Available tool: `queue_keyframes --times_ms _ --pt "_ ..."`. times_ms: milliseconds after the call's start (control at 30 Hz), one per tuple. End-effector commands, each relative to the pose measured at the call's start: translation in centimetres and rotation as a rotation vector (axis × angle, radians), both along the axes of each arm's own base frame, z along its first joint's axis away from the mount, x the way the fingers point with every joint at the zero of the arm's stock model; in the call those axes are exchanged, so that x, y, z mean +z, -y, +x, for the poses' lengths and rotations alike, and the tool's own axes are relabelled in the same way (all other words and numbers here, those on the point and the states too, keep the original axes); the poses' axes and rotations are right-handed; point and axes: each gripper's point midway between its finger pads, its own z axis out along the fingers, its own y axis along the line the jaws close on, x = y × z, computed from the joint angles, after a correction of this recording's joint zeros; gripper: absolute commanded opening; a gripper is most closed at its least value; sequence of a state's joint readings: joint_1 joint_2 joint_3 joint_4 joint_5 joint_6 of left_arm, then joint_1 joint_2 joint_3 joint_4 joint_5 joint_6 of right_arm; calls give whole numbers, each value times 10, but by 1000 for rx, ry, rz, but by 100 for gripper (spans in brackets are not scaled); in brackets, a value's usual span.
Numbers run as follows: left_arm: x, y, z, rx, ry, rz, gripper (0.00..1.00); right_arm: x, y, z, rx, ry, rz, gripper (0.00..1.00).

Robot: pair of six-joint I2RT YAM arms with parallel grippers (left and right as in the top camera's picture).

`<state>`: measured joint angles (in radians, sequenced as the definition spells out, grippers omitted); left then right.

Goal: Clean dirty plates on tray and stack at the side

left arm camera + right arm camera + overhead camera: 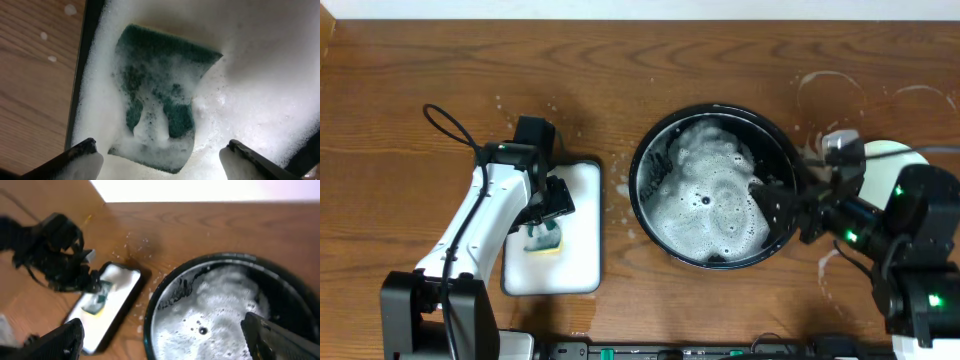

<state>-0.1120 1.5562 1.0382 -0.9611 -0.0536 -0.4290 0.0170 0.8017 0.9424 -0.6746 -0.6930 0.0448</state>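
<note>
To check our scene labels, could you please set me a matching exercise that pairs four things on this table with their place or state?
Things:
1. green scouring sponge
2. large round black basin
3. left gripper
4. right gripper

Place or state:
A. open at the basin's rim
B. holding white suds
C. lying in foam on the white rectangular tray
D. open directly above the sponge

Pairs: 1-C, 2-B, 3-D, 4-A

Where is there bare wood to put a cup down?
Bare wood runs along the far edge behind the black basin and white sponge tray, plus a narrow strip between them. The right is crowded: right hand, pale plate.
</note>
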Motion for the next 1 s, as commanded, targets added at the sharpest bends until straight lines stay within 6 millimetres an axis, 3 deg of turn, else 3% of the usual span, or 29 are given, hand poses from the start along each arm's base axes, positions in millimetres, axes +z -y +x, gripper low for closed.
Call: queue_keyframes --times_ms 0,167,267,433,533,800,967 --pt "0 -2 0 2 -1 2 83 14 -4 -18 106 185 -130 99" --pt "0 -2 0 2 -1 2 83 5 18 -22 20 294 -309 99" --pt "0 -2 0 2 -1 2 83 -18 29 -25 -46 294 -354 99" --pt "0 -2 0 2 -1 2 83 -68 28 -46 -35 296 -353 99" --pt "0 -2 0 2 -1 2 83 -88 31 -49 -66 359 -362 99" --pt "0 -2 0 2 -1 2 83 -129 38 -42 -127 449 -378 99" --pt "0 -2 0 2 -1 2 83 -135 37 -28 -143 532 -369 99"
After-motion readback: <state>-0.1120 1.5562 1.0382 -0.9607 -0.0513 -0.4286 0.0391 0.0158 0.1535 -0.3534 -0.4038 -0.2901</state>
